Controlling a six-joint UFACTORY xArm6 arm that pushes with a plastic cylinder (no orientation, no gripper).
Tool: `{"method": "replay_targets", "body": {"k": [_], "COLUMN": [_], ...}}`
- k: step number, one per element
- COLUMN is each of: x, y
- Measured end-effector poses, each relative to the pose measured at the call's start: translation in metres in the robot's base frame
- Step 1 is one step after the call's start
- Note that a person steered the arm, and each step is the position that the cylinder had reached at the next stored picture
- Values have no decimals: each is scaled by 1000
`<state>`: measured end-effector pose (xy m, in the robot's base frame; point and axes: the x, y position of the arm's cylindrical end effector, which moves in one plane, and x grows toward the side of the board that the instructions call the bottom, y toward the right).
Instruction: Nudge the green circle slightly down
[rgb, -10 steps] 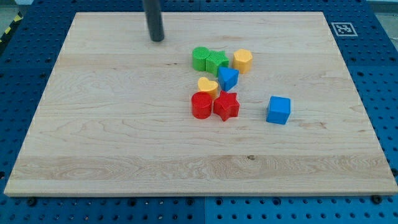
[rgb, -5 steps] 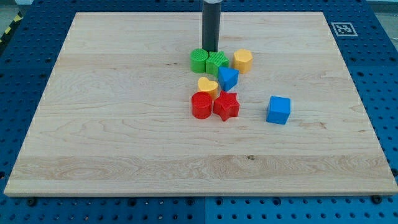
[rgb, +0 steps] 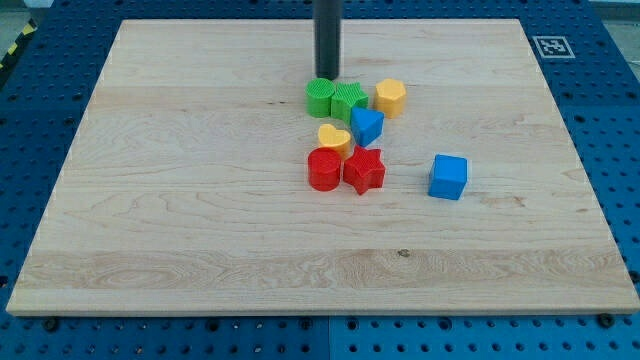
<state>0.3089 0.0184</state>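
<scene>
The rod's tip (rgb: 327, 79) rests at the far edge of the green circle (rgb: 320, 98), apparently touching it. The circle sits left of the green star (rgb: 349, 100). The end effector has no jaws.

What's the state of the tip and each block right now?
my tip: at the green circle's top edge
green circle: flat, touching the green star
green star: flat
yellow hexagon: flat
blue block: flat
yellow heart: flat
red circle: flat
red star: flat
blue cube: alone
</scene>
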Motion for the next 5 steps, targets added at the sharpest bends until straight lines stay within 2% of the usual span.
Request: {"method": "replay_targets", "body": {"k": [5], "x": [20], "y": [-27]}}
